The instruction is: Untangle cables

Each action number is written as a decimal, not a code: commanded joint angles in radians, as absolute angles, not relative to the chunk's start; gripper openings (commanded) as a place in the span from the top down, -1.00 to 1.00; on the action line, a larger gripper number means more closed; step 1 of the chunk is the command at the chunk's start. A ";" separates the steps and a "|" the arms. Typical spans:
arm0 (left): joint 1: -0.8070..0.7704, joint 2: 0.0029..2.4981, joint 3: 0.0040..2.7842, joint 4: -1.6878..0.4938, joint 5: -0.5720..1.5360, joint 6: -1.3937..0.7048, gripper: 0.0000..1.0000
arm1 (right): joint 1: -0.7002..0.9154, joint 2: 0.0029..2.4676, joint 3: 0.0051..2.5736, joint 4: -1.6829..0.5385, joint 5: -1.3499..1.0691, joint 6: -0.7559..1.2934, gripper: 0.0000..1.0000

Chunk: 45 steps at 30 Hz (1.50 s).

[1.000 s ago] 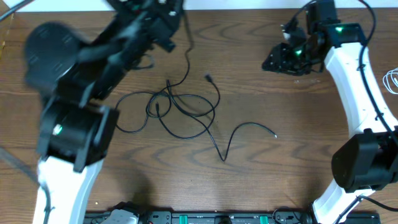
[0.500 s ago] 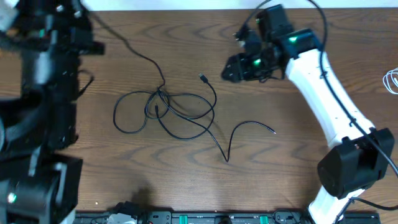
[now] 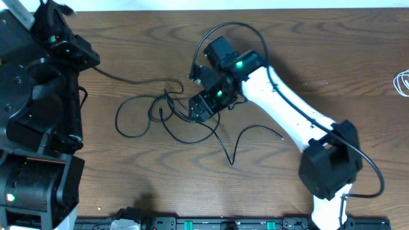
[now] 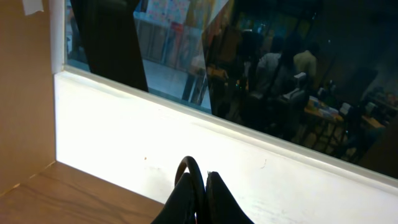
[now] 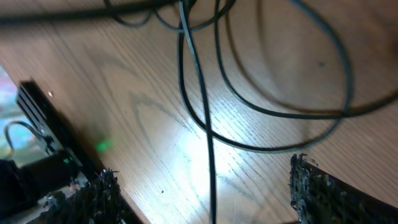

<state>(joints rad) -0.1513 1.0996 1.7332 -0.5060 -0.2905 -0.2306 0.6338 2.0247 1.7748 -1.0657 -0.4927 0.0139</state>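
Strands of thin, glossy black cables (image 5: 199, 112) cross the wood-grain table (image 5: 137, 118) in the right wrist view. They lie between the right gripper's (image 5: 205, 196) rough, fuzzy pads (image 5: 99, 196), which stand wide apart, holding nothing. Overhead, the loose loops sprawl at the table's centre. The right arm (image 3: 287, 112) stretches in from 5 o'clock, gripper over them. One strand runs toward 10 o'clock to the raised left gripper (image 4: 200, 180); only its wrist view shows fingers pinched on a small cable loop. A white cable (image 3: 402, 82) lies at 3 o'clock.
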 commanded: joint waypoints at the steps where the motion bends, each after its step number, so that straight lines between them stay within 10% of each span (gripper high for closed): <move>1: -0.145 1.097 1.745 -0.504 -0.308 -0.210 0.85 | 0.657 2.101 1.770 -1.065 -0.449 -0.032 -0.67; 10: -0.145 1.119 1.745 -0.518 -0.307 -0.211 0.85 | 0.658 2.176 1.770 -1.062 -0.481 -0.032 -0.43; 17: -0.145 1.180 1.745 -0.545 -0.300 -0.215 0.85 | 0.641 2.172 1.770 -1.060 -0.481 -0.024 0.98; 38: -0.145 1.536 1.745 -0.770 -0.289 -0.214 0.85 | -0.117 1.567 1.996 -1.284 -0.734 -0.035 0.98; 42: -0.145 1.648 1.745 -0.792 -0.175 -0.214 -0.99 | -0.258 1.487 1.996 -1.307 -0.800 -0.035 0.98; 45: -0.145 1.694 1.745 -0.792 -0.078 -0.214 -1.00 | -0.262 1.483 1.995 -1.326 -0.797 -0.040 0.98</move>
